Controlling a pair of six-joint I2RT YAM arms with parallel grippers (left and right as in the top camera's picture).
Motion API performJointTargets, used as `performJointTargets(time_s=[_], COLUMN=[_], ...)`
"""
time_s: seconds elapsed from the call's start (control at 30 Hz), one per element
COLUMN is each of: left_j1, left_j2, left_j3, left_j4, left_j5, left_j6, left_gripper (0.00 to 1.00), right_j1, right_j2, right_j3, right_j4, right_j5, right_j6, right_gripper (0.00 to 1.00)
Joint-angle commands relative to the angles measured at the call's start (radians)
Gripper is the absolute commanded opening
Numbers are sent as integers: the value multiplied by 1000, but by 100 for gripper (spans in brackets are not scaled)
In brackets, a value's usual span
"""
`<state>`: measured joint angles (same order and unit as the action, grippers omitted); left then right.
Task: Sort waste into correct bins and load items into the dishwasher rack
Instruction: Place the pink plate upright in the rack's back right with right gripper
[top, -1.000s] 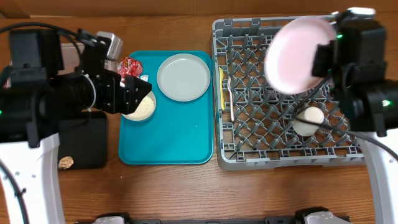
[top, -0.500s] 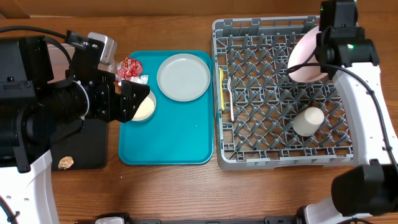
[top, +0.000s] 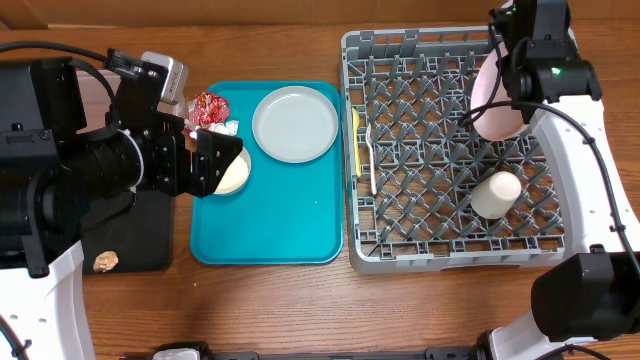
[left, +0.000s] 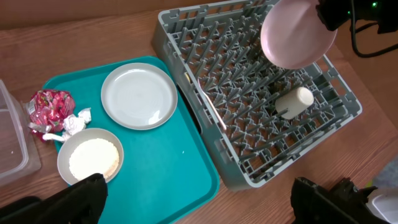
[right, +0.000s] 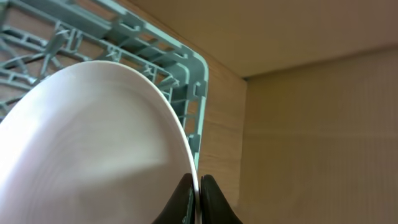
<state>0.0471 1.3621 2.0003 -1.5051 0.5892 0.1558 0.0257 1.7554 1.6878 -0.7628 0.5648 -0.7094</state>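
Pinkish-white plate (top: 495, 105) pinched by right gripper (right: 194, 186) over rack (top: 450, 260).

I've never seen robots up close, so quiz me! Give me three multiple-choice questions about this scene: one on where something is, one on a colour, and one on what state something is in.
1. Where is the white cup?
A) on the bare wood
B) in the grey rack, on its side
C) on a shelf

2. What colour is the crumpled wrapper?
A) red
B) blue
C) green

3. How is the pinkish plate placed?
A) lying flat with nothing touching it
B) broken in pieces
C) tilted on edge, pinched by the right tool

Answers:
1 B: the cup lies among the rack's pegs.
2 A: the foil is plainly red.
3 C: the right wrist view shows the fingertips closed on the plate's rim, and from overhead the plate stands tilted over the rack.
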Motion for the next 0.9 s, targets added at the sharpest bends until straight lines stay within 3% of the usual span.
performJointTargets(time_s=[0.0,0.57,0.67,0.73,0.8,0.87], left_j1=[-2,-2,-2,-2,-2,-2], left_j2=[-5,-5,-5,-5,-5,-5], left_j3=[17,17,16,16,16,17], left_j4=[-5,-23,-23,-24,-24,-23], left_j5=[-5,6,6,6,5,5], left_j6=[-7,-7,-6,-6,-6,-6], left_gripper=[98,100,100,100,100,100], right_j1=[-8,-5,7,19,32,39], right_j2=[-10,71,70,70,68,62], right_j3=[15,14,14,14,14,16], right_j4=[6,41,16,10,21,21], right_j5=[-78,-63,-96,-95,-95,-95], right_j6=[-81,-132,-128,-124,-42,61], right_gripper=[4,5,24,49,59,64])
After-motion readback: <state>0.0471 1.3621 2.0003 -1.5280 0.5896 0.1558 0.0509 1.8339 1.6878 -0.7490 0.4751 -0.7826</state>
